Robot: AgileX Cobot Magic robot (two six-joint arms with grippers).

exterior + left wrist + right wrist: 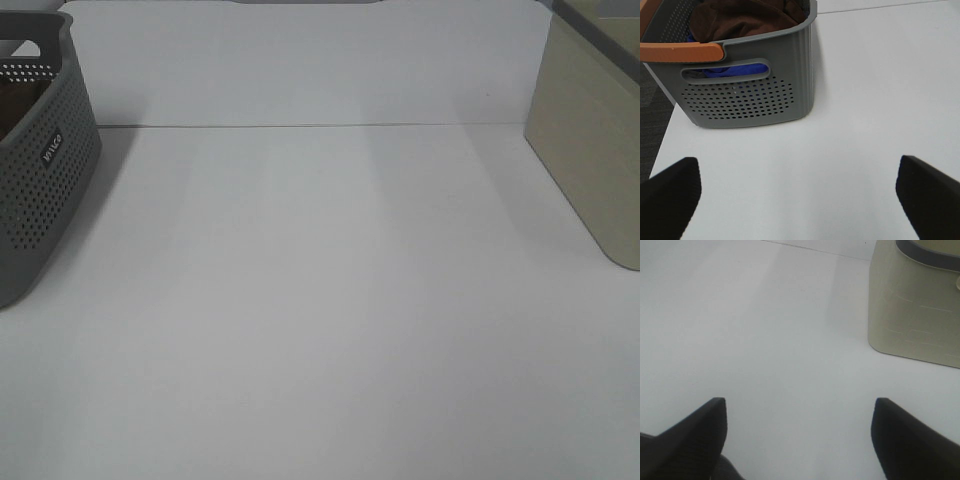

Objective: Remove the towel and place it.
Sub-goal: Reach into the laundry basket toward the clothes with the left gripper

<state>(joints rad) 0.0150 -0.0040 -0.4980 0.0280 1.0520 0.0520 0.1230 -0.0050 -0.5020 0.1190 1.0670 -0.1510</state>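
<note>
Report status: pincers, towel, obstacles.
Left pincer open, empty. Right pincer open, empty. Towel in grey basket, atop blue cloth. Nothing covers it.

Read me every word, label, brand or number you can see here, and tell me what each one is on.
Label, white letters on a dark strip, on the side of the grey basket: one short word, too small and blurred to read.
Beige bin: no writing visible.
No other text shows in any view.
</note>
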